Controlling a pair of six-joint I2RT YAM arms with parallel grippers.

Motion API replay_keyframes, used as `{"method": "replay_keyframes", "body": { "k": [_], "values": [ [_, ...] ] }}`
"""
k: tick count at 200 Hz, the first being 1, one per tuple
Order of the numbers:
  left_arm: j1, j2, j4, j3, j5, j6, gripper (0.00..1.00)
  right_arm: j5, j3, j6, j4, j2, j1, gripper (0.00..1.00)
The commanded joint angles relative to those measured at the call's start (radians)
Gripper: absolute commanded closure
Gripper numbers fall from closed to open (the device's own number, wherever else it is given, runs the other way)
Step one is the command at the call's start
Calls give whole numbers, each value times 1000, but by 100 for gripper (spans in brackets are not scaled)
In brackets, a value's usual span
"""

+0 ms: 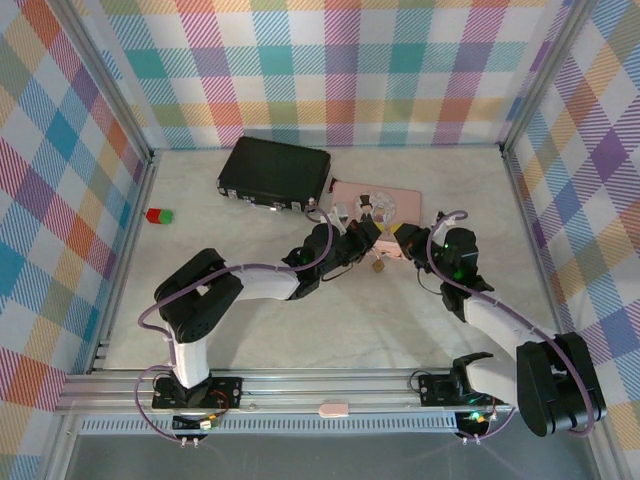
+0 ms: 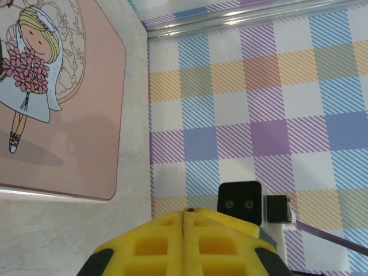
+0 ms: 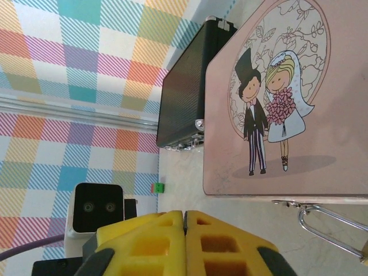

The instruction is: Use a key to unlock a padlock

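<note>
Tabletop (image 1: 300, 340): black case (image 1: 275, 172) at the back, pink box (image 1: 405, 200) just to the right of it. Both arms converge at the box's near edge. Left hand (image 2: 184, 214) has its yellow pads pressed flat together, and so does the right hand (image 3: 185, 215); can't tell if either is pinching anything. Padlock (image 1: 379, 266) sits on the tabletop against the box front, between the two hands, with its loop next to the box's clasp in the right wrist view. Can't make out the key anywhere. My read: still in the approach/align step, lock not opened. Next move needs one hand steadying the lock body and the key tip lined up with the keyway before turning.
</note>
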Motion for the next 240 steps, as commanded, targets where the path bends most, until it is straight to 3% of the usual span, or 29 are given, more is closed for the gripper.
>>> {"method": "replay_keyframes", "body": {
  "k": [1, 15, 33, 66, 104, 152, 240],
  "values": [
    [20, -9, 15, 10, 52, 49, 100, -83, 50, -100, -80, -41, -15, 65],
    [47, -38, -3, -9, 107, 91, 100, -164, 79, -172, -134, -56, -57, 56],
    [96, -64, -15, -28, 208, 125, 100, -279, 105, -226, -177, -61, -129, 52],
    [176, -69, -11, -18, 435, 167, 100, -447, 160, -334, -248, -37, -191, 50],
    [205, -70, -12, 27, 640, 248, 100, -587, 173, -342, -160, 21, -194, 51],
    [208, -76, -13, 50, 735, 299, 100, -644, 178, -349, -134, 35, -190, 62],
    [200, -61, 36, 69, 786, 276, 100, -662, 180, -340, -95, 72, -134, 68]
  ]
}}
